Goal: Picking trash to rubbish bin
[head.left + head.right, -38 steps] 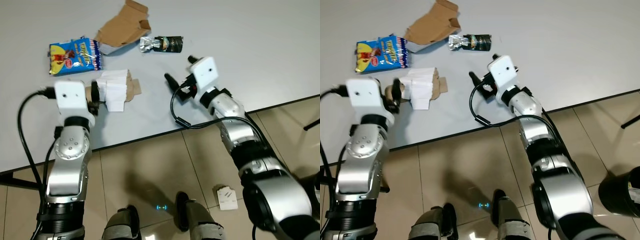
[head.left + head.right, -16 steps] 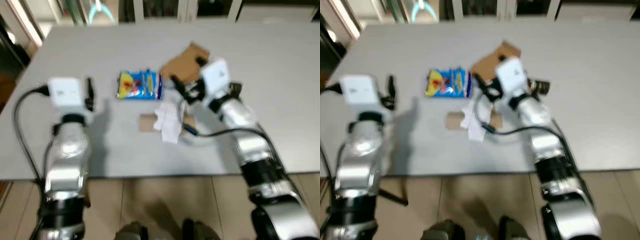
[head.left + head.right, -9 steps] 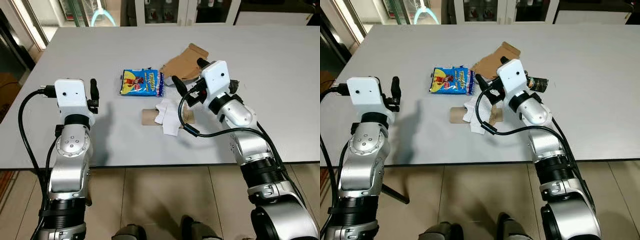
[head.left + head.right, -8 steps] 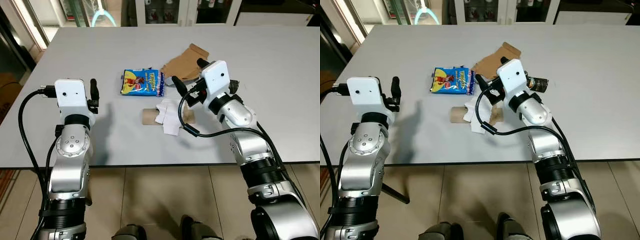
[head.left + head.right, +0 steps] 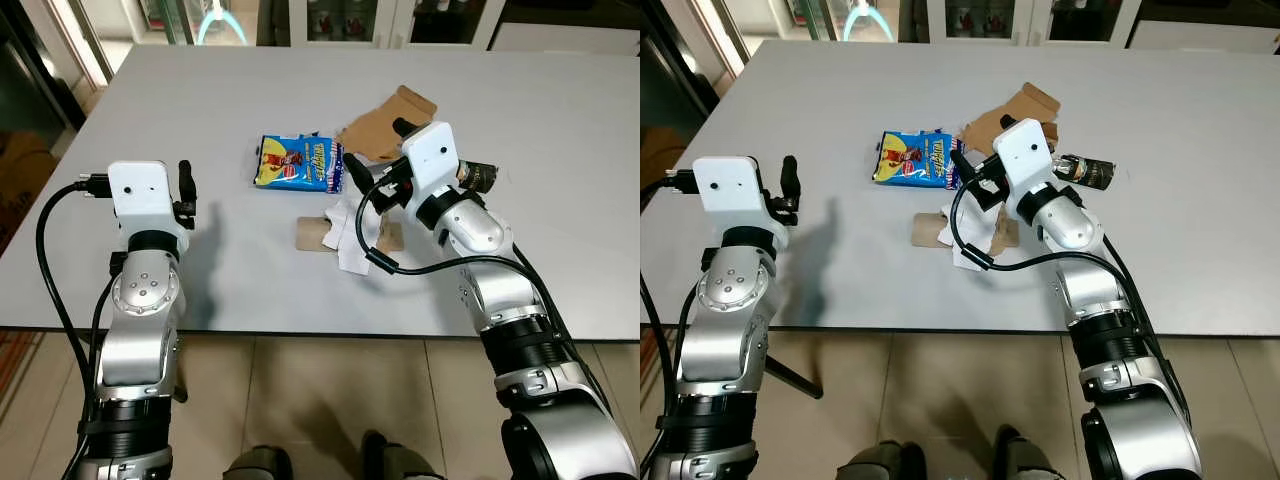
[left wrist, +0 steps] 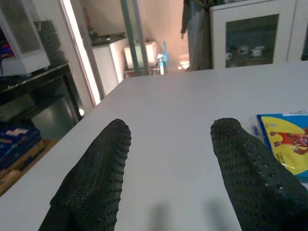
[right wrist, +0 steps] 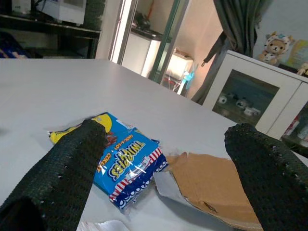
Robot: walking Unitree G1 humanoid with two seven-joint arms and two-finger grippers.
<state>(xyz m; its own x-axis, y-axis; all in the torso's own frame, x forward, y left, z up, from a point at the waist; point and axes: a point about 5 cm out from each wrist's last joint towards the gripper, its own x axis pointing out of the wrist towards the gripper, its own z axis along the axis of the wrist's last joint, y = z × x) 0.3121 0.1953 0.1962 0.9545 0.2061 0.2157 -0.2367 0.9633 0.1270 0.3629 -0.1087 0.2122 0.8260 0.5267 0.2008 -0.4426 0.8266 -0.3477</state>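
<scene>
Two silver jointed arms carry white boxy wrist blocks, looping black cables and black, dimple-textured fingers.

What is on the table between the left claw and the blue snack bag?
Nothing: bare table between the left claw and the bag, seen in the left eye view.

Head views sharp, evenly bright, no motion blur. Soft shadow on grey table just beside the left gripper. Wrist views softer; black fingers up close out of focus. Warm daylight glare from glass doors beyond them.
</scene>
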